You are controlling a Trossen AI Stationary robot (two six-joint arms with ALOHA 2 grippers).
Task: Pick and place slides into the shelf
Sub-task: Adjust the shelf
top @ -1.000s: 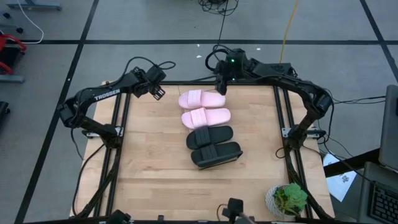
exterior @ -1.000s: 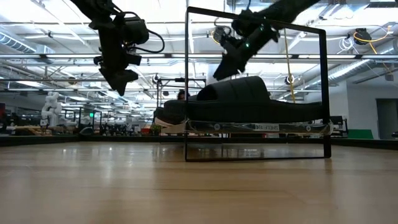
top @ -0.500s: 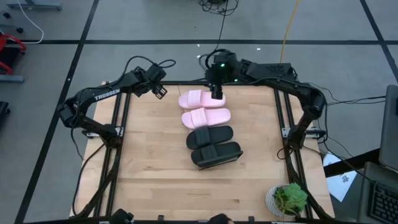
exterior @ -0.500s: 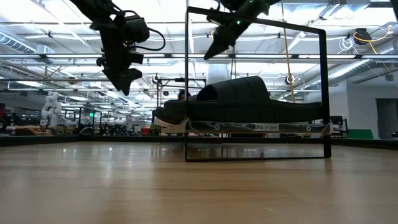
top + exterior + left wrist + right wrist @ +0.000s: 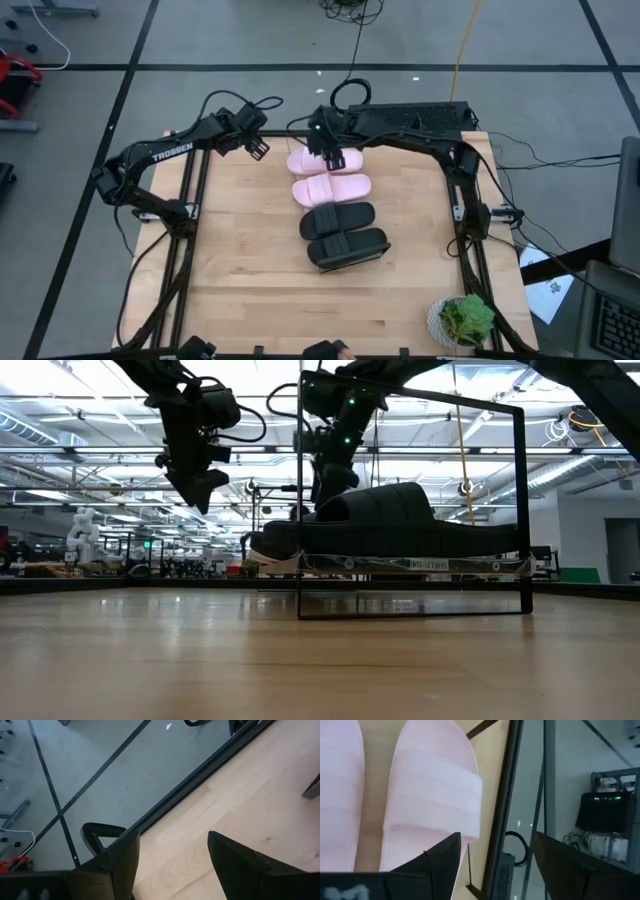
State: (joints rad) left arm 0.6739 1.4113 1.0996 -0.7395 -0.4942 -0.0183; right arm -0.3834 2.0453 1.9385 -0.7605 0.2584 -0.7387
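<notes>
- The slides lie in a row down the middle of the high view, packed side by side on the shelf (image 5: 410,565) — two pink above, two black (image 5: 338,220) below, each with its long axis running left to right across the frame.
- The right gripper (image 5: 334,157) hangs over the topmost pink slide (image 5: 322,160), fingers spread and empty; its wrist view shows that slide's strap just past the fingertips, beside the dark rail.
- The left gripper (image 5: 256,148) waits, also open and empty, at upper left of centre — near the table's back edge, farther off than the right.
- All four look placed already, so I judge the job about done.
</notes>
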